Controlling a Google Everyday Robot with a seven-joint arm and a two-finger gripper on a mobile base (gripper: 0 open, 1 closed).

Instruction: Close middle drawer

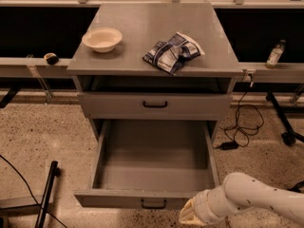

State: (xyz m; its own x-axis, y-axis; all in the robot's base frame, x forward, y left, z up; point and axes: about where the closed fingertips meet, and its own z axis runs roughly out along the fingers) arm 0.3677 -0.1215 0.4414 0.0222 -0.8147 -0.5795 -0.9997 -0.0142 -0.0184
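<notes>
The middle drawer (154, 163) is a wide grey metal tray, pulled far out of the cabinet and empty inside. Its low front panel (109, 198) carries a small black loop handle (153, 204) at its centre. My gripper (188, 213) is at the bottom right of the camera view, on the end of the white arm (256, 197). It sits just right of the handle, against or just in front of the front panel's lower right part. Whether it touches the panel cannot be told.
The taller-fronted drawer (155, 105) above is shut. On the cabinet top (142, 27) lie a white bowl (101, 38) and a crumpled chip bag (173, 51). A black cable (240, 127) and adapter lie on the floor at right, a black stand leg (46, 189) at left.
</notes>
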